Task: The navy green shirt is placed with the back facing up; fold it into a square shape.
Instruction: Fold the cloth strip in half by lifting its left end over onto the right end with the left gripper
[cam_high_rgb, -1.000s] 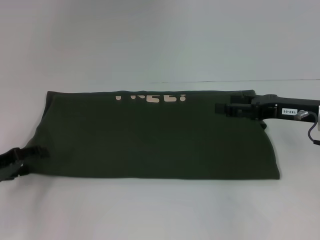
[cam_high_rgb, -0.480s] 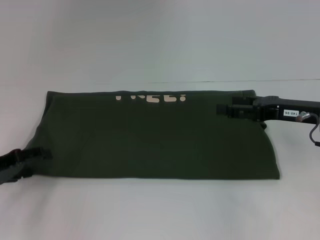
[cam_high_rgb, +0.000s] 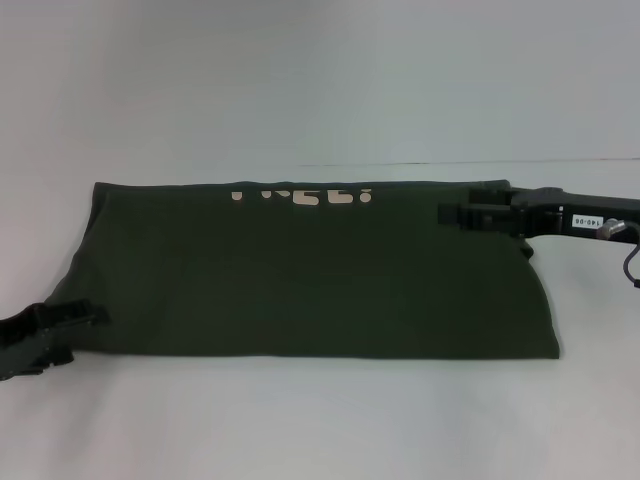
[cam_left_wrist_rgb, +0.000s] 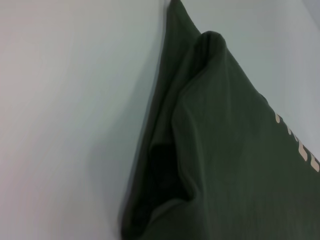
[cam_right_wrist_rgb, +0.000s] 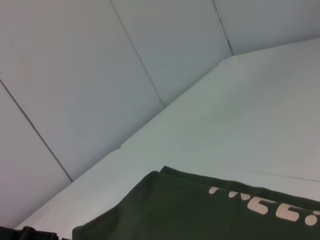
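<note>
Head view shows the right claw (cam_high_rgb: 450, 213) reaching in from the right, raised over the far right part of the shirt (cam_high_rgb: 310, 280); its black fingers are spread apart, and they pinch no cloth. The left claw (cam_high_rgb: 85, 316) sits low at the shirt's near left edge, its tips at the hem, and they are parted too.

Between the two claws the dark olive-green shirt lies flat on the white bench (cam_high_rgb: 320, 420), folded into a wide band that runs left to right. Its near edge is straight, its right end slopes down to a corner at the near right. Along the far edge a row of pale cream letters (cam_high_rgb: 300, 194) peeks out, cut off by the fold.

From the left wrist camera the cloth shows doubled layers with a dark open pocket between them, and a few cream letters at one side. Behind the bench stands a pale panelled wall (cam_right_wrist_rgb: 100, 75)
</note>
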